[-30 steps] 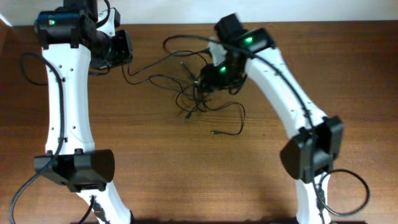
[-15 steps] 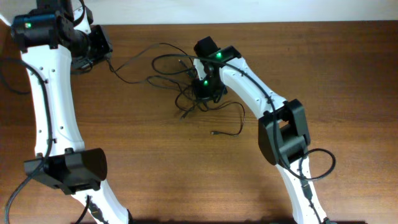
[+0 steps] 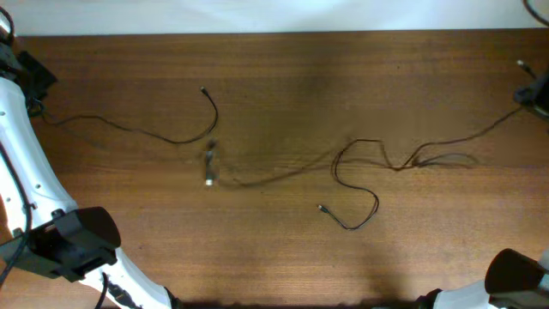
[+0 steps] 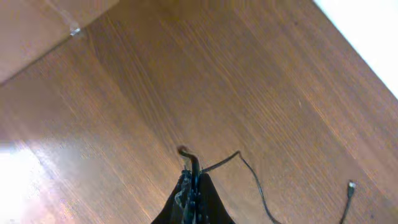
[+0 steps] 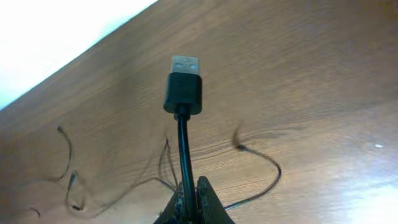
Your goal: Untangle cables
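Note:
The cables lie spread across the wooden table. One thin black cable (image 3: 146, 133) runs from my left gripper (image 3: 36, 101) at the far left to a free plug near the middle. In the left wrist view the left gripper (image 4: 194, 180) is shut on that cable (image 4: 249, 171). A long cable (image 3: 446, 142) stretches from my right gripper (image 3: 530, 94) at the far right to a blurred plug (image 3: 210, 167). The right gripper (image 5: 188, 186) is shut on it just below its USB plug (image 5: 183, 84). A third cable (image 3: 369, 206) curls loosely at centre right.
The table's far edge meets a white wall (image 3: 274, 17). The left arm's black joint (image 3: 69, 245) sits at the front left. Part of the right arm (image 3: 515, 275) shows at the front right corner.
Both arms have swung from the middle clump out to the table's sides. The right gripper has shut on a cable. The knot is pulled apart into separate strands.

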You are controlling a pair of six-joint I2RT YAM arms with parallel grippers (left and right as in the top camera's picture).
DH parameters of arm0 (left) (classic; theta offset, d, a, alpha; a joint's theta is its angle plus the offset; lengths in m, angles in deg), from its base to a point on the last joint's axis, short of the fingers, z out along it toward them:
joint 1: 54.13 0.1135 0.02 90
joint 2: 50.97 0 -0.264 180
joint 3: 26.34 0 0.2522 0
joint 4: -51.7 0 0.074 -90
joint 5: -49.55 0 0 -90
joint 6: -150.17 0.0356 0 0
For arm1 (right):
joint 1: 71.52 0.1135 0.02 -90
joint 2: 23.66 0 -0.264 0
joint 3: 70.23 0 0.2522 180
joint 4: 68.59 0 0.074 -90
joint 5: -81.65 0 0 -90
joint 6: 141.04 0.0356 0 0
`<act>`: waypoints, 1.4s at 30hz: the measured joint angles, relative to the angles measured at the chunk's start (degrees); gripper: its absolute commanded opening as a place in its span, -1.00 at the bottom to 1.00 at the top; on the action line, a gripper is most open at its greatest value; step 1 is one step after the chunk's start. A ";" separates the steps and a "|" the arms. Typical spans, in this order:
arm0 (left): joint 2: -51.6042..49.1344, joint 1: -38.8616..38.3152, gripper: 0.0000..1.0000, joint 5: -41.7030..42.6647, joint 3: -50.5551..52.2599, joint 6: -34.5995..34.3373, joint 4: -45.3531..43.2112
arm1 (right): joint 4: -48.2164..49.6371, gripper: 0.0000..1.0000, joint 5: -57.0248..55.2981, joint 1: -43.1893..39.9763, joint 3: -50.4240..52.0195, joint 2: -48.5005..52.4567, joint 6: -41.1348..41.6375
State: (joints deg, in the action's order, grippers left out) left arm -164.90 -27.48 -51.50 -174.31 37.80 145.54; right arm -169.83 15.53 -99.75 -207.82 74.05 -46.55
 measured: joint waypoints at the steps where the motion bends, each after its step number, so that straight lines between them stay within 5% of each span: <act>1: 0.00 0.00 -1.00 -0.74 0.00 0.00 -0.31 | -0.85 -0.92 0.26 -1.73 0.00 0.00 -0.13; 5: 0.00 -0.48 -1.00 3.96 -1.51 4.59 -2.95 | -1.86 -0.92 1.68 4.37 0.00 0.00 -2.91; 9: 2.95 -2.71 -1.00 24.20 -18.18 16.65 -4.39 | 1.53 -0.92 -2.19 11.41 0.02 0.02 -1.88; 15: 19.21 -2.71 -1.00 25.09 -30.42 13.84 -22.36 | 0.46 -0.92 -4.59 2.36 0.04 3.21 0.17; 18: 18.58 -2.71 -1.00 24.50 -29.88 10.91 -21.03 | -0.35 -0.89 -3.39 2.75 0.22 6.05 -1.70; 19: 18.10 -2.71 -1.00 25.77 -29.11 10.64 -20.81 | -1.03 0.44 -3.02 4.00 0.26 6.12 -2.97; 20: 17.46 -2.69 -1.00 28.17 -27.63 10.49 -20.55 | -1.31 0.84 -2.58 5.40 0.26 6.12 -3.74; 21: 17.16 -2.71 -1.00 31.93 -26.34 10.32 -20.15 | -1.40 0.89 -2.25 6.16 0.26 6.12 -4.48; 27: 17.27 -10.29 -1.00 39.54 -21.66 9.25 -19.89 | -0.48 0.95 7.21 21.18 0.26 6.21 -10.75; 33: 17.27 -10.95 -1.00 17.57 -21.46 -2.58 -21.00 | 1.88 0.94 8.20 37.68 0.26 16.55 -10.69; 36: 17.40 -10.95 -1.00 16.94 -21.46 -13.35 -23.98 | 2.93 0.94 8.20 40.54 0.26 21.03 -10.27; 39: 17.27 -11.28 -1.00 25.83 -21.70 -16.20 -15.91 | 5.07 0.94 8.20 42.60 0.28 24.85 -8.83; 42: 10.56 -16.09 -1.00 31.39 -21.97 -4.61 6.51 | 5.27 0.94 8.15 42.64 0.31 25.14 -8.72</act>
State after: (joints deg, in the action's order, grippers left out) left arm -154.35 -43.56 -20.11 -196.28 33.19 152.05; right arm -164.57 23.68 -57.11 -207.52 99.18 -55.27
